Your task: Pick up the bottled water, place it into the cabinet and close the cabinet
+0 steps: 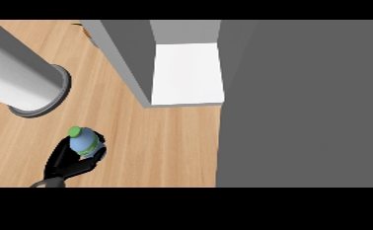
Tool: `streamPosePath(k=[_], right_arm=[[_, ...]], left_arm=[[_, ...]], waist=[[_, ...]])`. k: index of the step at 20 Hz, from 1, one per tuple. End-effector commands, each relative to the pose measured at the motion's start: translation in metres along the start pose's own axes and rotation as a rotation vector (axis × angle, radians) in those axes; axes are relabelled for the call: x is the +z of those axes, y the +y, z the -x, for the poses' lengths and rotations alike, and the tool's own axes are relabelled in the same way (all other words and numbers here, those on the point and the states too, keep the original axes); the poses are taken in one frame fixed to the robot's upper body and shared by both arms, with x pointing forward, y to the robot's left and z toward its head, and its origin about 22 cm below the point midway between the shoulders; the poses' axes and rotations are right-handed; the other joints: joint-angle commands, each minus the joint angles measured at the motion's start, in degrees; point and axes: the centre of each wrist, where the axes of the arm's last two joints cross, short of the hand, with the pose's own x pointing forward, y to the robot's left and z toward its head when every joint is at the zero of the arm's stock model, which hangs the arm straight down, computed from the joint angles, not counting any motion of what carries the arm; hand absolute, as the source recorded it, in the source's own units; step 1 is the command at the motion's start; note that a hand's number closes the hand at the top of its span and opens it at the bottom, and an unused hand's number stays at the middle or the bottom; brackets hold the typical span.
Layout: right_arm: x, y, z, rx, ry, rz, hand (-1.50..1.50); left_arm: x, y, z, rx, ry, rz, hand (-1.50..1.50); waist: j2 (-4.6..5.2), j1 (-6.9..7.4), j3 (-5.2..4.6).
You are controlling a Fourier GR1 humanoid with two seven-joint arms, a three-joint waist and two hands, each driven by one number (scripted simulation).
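**Operator:** When checking the head view, confirm location of the bottled water [84, 142].

**Technician:** Sits at lower left, over the wooden tabletop [167, 145]. Leans slightly, with the green cap [74, 132] pointing toward upper left. Shows a pale blue body with a green band round the middle. Cannot tell whether raised off the wood or touching it.

**Operator:** State condition of the left robot hand [65, 162].

**Technician:** Enters from the lower edge at far left. Wraps black fingers round the lower half of the bottle, closed on it from both sides. Hides the base of the bottle.

**Operator:** Report the right robot hand.

**Technician:** Outside the view; condition not reportable.

**Operator:** Describe the cabinet [124, 56].

**Technician:** Stands at upper centre, well apart from the bottle, up and to the right of it. Stands open, exposing a white inner floor [188, 73] between a grey side wall at left and a wide grey door [299, 105] at right. Fills, with that door, the whole right part of the view from top to bottom.

**Operator:** List remaining items.

**Technician:** White cylinder [25, 78] on a dark ring base, at the left edge, above the bottle and apart from it. Small orange-and-green shape [86, 28] beside the top left corner of the cabinet, mostly hidden; cannot identify.
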Motion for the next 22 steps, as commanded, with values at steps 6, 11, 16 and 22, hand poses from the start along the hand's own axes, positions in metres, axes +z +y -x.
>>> streamPosePath(k=[6,11,16,22], right_arm=[[0.000,0.000,-0.024,0.064,-0.033,-0.011,-1.50],[0.002,-0.002,-0.032,0.059,-0.021,-0.010,-1.50],[0.002,0.005,-0.038,0.045,-0.034,0.031,-1.50],[0.001,-0.001,-0.041,0.055,-0.017,-0.020,-1.50]], left_arm=[[0.004,0.002,0.007,-0.200,-0.218,0.043,1.50],[-0.022,-0.055,0.023,-0.187,-0.237,0.015,1.50],[-0.026,-0.096,0.034,-0.155,-0.254,-0.005,1.50],[-0.061,-0.132,0.014,-0.102,-0.271,0.059,1.50]], waist=[[0.05,0.27,-0.05],[-0.16,1.03,0.12],[-0.27,1.23,0.15],[-0.29,1.42,0.18]])
